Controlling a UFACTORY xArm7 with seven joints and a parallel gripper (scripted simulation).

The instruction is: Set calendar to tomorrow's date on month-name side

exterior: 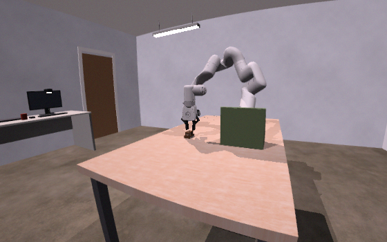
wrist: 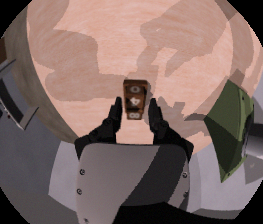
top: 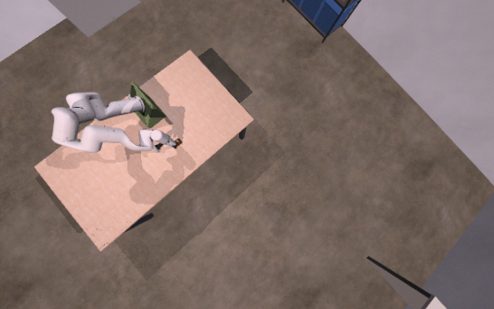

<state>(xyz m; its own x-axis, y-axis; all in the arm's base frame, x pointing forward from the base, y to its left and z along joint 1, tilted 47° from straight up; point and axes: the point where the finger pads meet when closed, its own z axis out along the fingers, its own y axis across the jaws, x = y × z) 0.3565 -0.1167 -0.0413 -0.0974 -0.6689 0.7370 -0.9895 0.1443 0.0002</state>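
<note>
- One arm point(exterior: 236, 67), one pincer point(wrist: 136, 117), one calendar point(wrist: 135, 99), one green box point(exterior: 242, 127), one surface point(exterior: 186, 173).
- Off the surface there are one desk point(exterior: 30, 126), one monitor point(exterior: 44, 100), one red cup point(exterior: 23, 116), one door point(exterior: 97, 95), one ceiling lamp point(exterior: 176, 30) and one blue rack point(top: 325, 13).
- In the wrist view the calendar lies at 12 o'clock from the pincer, in line with the gap between the two dark fingers, its near end past their tips, between them.
- The pincer is half spread; whether the tips touch the calendar's sides I cannot tell, so I cannot say whether it pinches it.
- In the exterior view the pincer point(exterior: 190, 128) points straight down just over the calendar point(exterior: 188, 134), which rests on the surface at 9 o'clock from the green box.
- From the top the calendar point(top: 178, 141) sits near the middle of the surface point(top: 105, 199), at 5 o'clock from the green box point(top: 146, 106), with the pincer point(top: 173, 143) on it.
- The calendar is a small brown tray, longer than wide, with a pale patch inside; cubes and digits are too small to read.
</note>
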